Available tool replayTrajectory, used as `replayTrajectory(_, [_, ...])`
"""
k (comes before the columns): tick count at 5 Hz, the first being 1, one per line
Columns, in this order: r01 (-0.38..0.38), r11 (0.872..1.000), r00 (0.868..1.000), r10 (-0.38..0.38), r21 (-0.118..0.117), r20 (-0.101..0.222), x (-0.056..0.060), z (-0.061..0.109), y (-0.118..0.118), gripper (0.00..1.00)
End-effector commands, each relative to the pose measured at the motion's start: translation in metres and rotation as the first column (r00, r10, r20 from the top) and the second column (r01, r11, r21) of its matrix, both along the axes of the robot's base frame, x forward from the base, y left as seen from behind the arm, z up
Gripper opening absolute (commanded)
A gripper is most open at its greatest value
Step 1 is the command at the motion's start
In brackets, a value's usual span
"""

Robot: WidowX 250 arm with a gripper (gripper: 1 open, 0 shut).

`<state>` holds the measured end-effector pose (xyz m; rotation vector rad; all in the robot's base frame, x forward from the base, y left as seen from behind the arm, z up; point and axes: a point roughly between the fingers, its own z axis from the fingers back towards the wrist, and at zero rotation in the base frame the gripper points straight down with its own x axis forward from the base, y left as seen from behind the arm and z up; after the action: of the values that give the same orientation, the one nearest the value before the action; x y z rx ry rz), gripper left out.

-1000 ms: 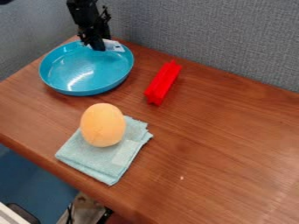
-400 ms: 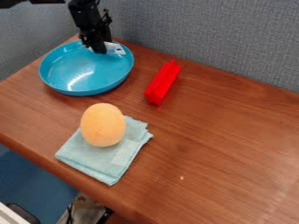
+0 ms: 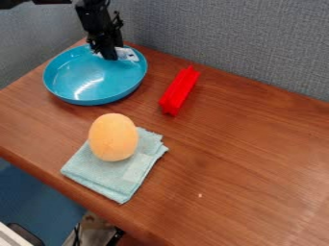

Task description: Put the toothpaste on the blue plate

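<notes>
The blue plate (image 3: 80, 82) sits at the table's back left corner. My black gripper (image 3: 108, 48) hangs over the plate's far right rim, pointing down. The toothpaste (image 3: 125, 53), a small white tube with dark print, sticks out to the right from between the fingertips, just above the rim. The jaws are shut on the tube; the grip point itself is small and dark in this view.
A red bar (image 3: 179, 89) lies right of the plate. An orange egg-shaped object (image 3: 113, 136) rests on a pale teal folded cloth (image 3: 118, 167) near the front edge. The wooden table (image 3: 244, 163) extends to the right, with a grey wall behind.
The gripper has shifted very slightly with the tube over the plate's rim. Everything else is unchanged.
</notes>
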<state>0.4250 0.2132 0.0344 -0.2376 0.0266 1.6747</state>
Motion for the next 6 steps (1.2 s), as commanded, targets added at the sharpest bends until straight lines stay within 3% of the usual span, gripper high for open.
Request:
replayTrajectory(1, [-0.008,0.999,0.996,0.004,0.036,0.09,0.006,0.046,0.005,0.0])
replayTrajectory(6, [-0.025,1.0,0.996,0.025,0.008,0.089,-0.001,0.058,0.007,0.0])
